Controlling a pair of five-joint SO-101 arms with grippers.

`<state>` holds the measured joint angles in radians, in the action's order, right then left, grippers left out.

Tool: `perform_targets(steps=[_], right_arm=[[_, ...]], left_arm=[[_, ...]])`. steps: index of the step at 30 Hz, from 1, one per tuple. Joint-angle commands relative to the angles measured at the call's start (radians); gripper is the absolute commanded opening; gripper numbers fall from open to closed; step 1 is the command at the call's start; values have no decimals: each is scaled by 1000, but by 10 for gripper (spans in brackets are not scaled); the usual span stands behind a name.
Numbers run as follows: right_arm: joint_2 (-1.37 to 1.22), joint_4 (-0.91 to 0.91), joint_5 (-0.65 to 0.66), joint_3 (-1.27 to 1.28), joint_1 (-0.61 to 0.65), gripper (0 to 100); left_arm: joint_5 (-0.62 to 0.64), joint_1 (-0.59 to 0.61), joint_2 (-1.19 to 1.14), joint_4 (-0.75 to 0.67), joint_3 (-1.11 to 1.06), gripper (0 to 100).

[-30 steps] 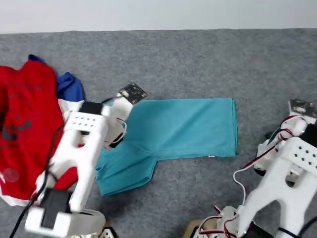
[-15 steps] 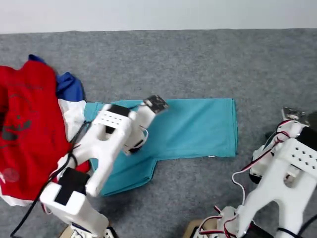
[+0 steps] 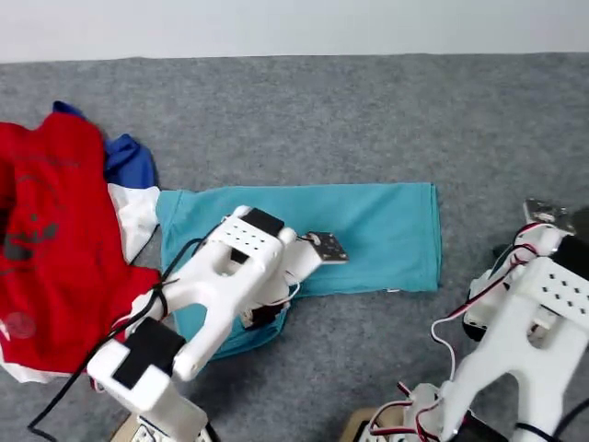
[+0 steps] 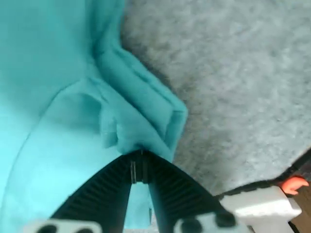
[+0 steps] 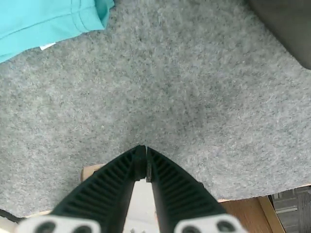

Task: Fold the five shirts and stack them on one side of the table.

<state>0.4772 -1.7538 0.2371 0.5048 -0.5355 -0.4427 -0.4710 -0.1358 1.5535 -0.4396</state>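
Left arm has swung right and toward the near edge over the last second. It began at the far left end of the teal shirt [image 3: 368,230] and now lies across that shirt's near left part, above the sleeve [image 4: 150,97]. The left end of the shirt, which the arm covered before, is now exposed.

Left tool [image 4: 139,158]: jaws drawn together at the tips, with a bunched fold of teal cloth right beneath them. I judge it presses on the fabric by the sleeve seam, holding nothing.

Right tool [image 5: 141,150]: jaws closed on nothing. It hangs above bare grey counter [image 3: 368,110] just right of the shirt's hem corner, and has not moved in the last half second after a small shift before that.

Teal shirt lies flat mid-counter, body spread left to right, with the sleeve trailing toward the near left. Red shirt [image 3: 55,239], blue shirt [image 3: 129,161] and white shirt [image 3: 138,216] lie heaped at the far left, unfolded.

Reading: the sleeve fold has not started, and the first shirt is not yet folded, so the task is at an early stage. The next move probably brings the left arm back toward the shirt's far side. Risk: thin cloth may slip from the pinch.
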Motion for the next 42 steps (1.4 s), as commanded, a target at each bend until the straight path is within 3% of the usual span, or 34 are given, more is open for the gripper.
perform_targets(steps=[1,11,20,25,32,42], right_arm=[[30,-28,12,-6,-10,9],[30,-27,14,-8,-8,9],[30,-25,124,-8,-8,9],[30,-12,138,-9,-8,9],[30,1,138,-9,-8,9],[25,2,138,-46,-8,9]], left_arm=[[-5,-32,107,31,25,2],[-3,43,339,0,27,2],[0,137,344,-137,18,2],[74,94,342,-301,-77,2],[81,34,342,-440,-228,2],[78,146,342,-483,-268,2]])
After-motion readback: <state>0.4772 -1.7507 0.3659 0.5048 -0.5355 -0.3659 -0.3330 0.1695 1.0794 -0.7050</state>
